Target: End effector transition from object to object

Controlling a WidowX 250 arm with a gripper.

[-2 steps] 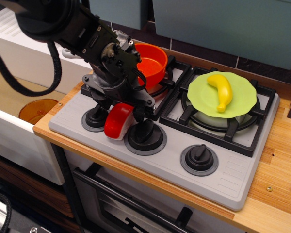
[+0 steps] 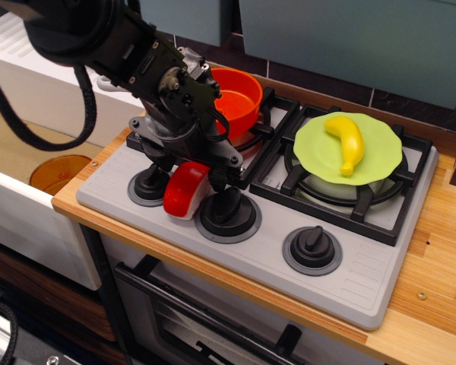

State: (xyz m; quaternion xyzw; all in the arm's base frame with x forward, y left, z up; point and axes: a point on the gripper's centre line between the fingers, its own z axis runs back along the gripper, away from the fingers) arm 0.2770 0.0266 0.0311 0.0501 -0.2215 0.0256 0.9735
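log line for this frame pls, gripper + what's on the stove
gripper: low over front-left stove, at red object, grasp unclear | orange pot: back-left burner | banana: on green plate, right burner

The pincer (image 2: pixel 188 169) was seen as matt black metal with bare screws. A glossy red plastic piece (image 2: pixel 186 189) was shown beside it. The stove (image 2: pixel 365 281) was finished in matt grey plastic, the counter (image 2: pixel 433 304) in pale smooth wood. The banana (image 2: pixel 346 141) and orange pot (image 2: pixel 239 95) looked like shiny plastic.
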